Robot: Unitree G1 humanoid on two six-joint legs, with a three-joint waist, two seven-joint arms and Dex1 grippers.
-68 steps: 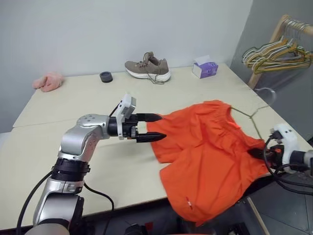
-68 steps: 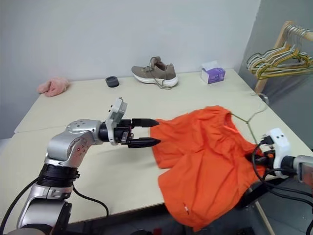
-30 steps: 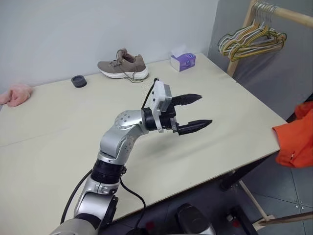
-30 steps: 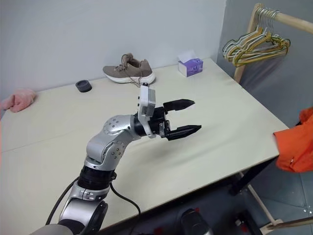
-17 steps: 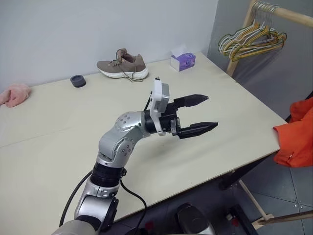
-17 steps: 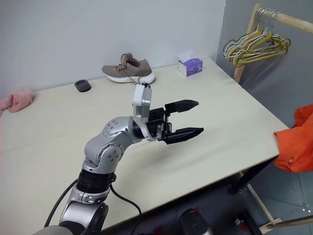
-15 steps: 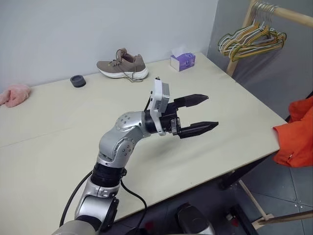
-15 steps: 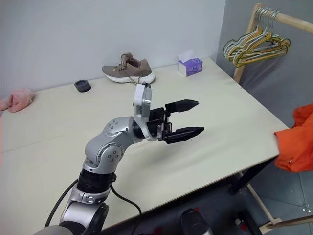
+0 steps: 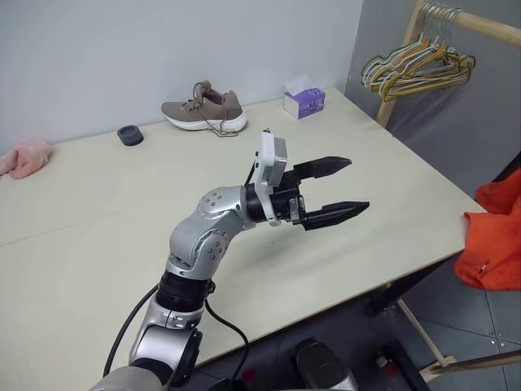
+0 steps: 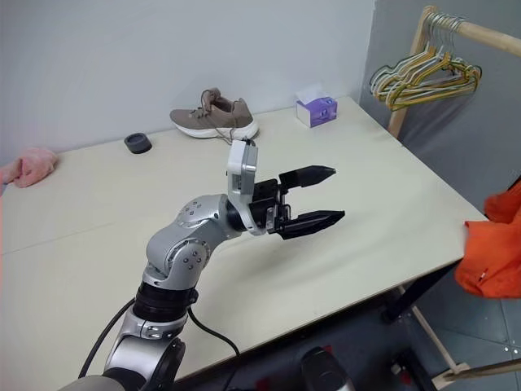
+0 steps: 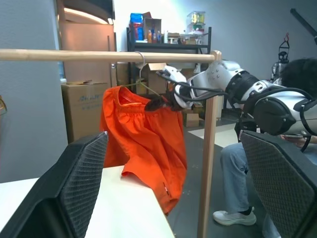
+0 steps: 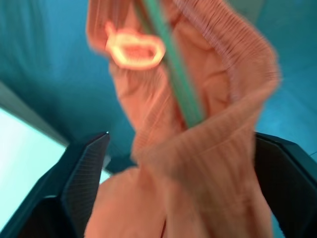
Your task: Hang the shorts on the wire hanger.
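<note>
Since a second ago, the bright orange fabric shorts (image 9: pixel 492 244) have shifted a little further toward the right edge of the head view, and the left arm has eased its reach slightly outward over the pale table (image 9: pixel 81 220). That silver arm bends at the elbow and stretches across the tabletop with its wrist roughly level, the left gripper (image 9: pixel 342 189) pointing toward the table's right side. Its two black fingers stand wide apart, holding and touching nothing. In the left wrist view the shorts hang on the thin olive-green wire hanger (image 11: pixel 148 89), whose hook sits over the pale wooden rail (image 11: pixel 74 54) beside the table. The right gripper (image 11: pixel 163 103) is up against the waistband there; its black fingers stand spread to either side of the bunched waistband and green wire in its own wrist view, not clamped on them
</note>
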